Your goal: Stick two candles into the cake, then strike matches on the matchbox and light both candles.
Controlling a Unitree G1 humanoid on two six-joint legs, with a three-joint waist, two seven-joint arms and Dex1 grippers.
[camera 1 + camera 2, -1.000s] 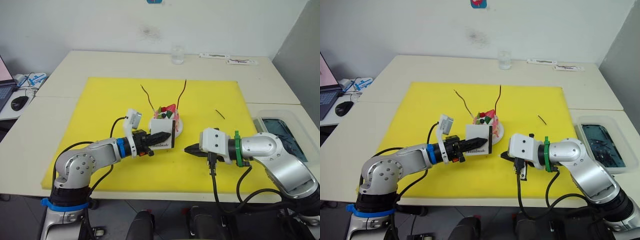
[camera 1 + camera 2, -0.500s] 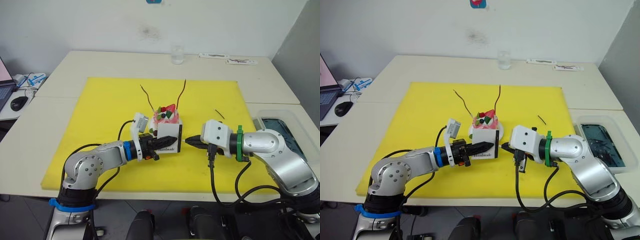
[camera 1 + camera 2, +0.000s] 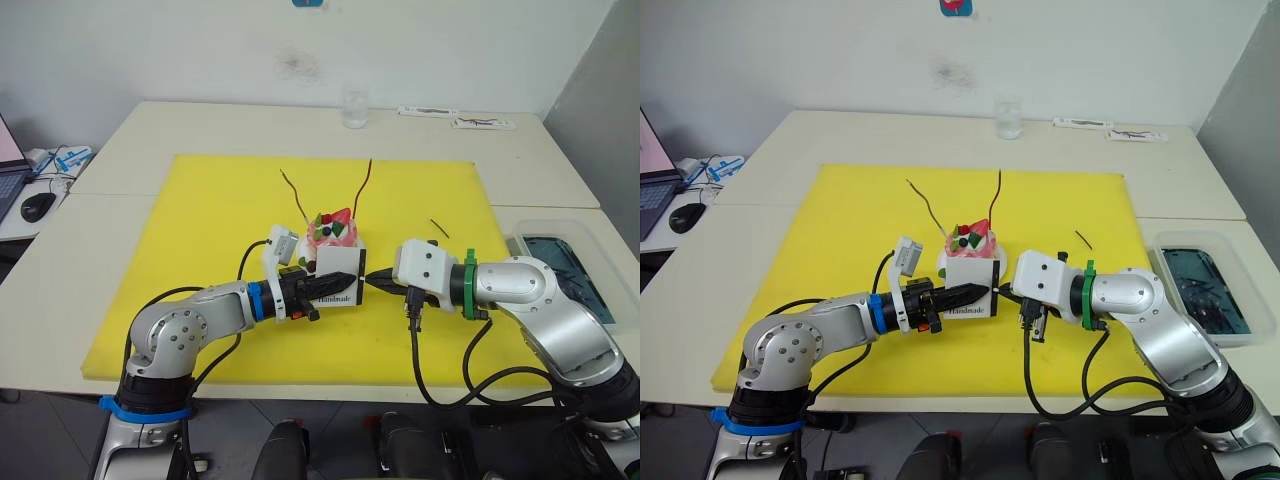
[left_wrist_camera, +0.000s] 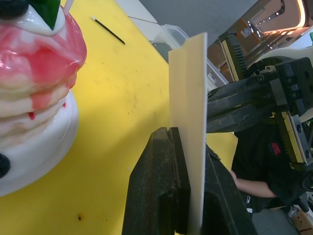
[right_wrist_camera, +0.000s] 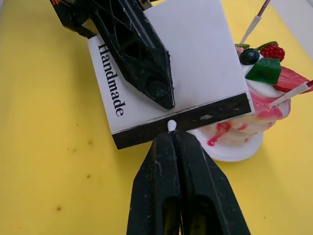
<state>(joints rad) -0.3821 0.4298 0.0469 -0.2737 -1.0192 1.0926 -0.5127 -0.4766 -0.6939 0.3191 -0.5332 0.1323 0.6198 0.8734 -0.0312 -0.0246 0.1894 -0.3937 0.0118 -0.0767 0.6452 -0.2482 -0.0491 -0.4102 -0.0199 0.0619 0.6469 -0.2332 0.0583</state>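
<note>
The cake (image 3: 333, 230) on its white plate sits mid-mat with two candles (image 3: 295, 195) (image 3: 366, 185) stuck in it, leaning outward. Just in front of it stands the white matchbox (image 5: 190, 63), upright on edge, with my left gripper (image 3: 340, 283) shut on it. My right gripper (image 5: 172, 139) is shut on a match (image 5: 171, 126), and the match's white tip touches the black striking strip (image 5: 205, 117). A second match (image 3: 439, 228) lies on the mat to the right of the cake.
A yellow mat (image 3: 200, 220) covers the table's middle. At the back edge stands a clear glass (image 3: 354, 108), with flat packets (image 3: 455, 118) to its right. A clear bin (image 3: 560, 265) sits at the right. A mouse (image 3: 40, 205) lies far left.
My left gripper carried the matchbox right, closer in front of the cake. My right gripper moved left until the match tip met the box's black strip.
</note>
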